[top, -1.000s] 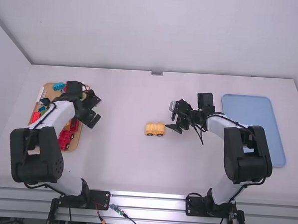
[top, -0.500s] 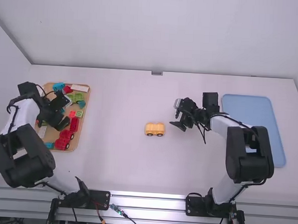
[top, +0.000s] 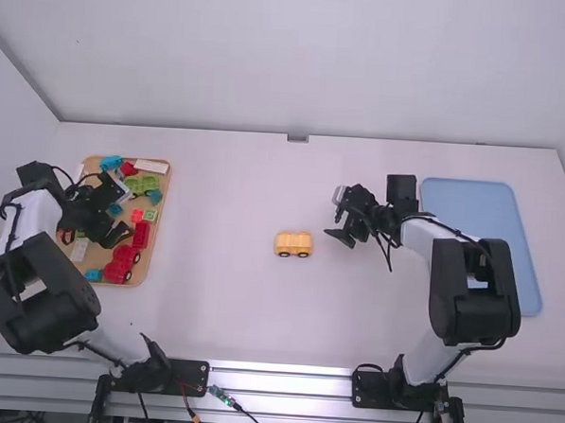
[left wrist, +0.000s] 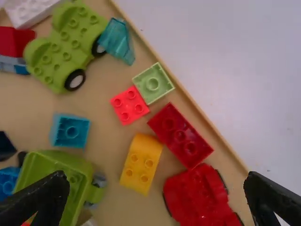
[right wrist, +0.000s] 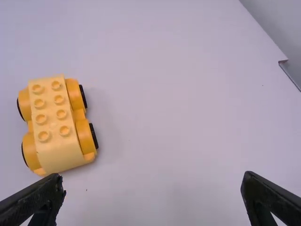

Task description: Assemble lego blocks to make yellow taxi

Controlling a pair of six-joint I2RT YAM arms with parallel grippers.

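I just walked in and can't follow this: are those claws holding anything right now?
Left gripper: open, holding nothing, over the tray of blocks.
Right gripper: open, holding nothing, near the yellow wheeled piece.

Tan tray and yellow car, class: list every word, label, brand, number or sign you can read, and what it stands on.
None can be read.
Any lettering on the yellow car or the blocks in the tan tray is too small to make out.
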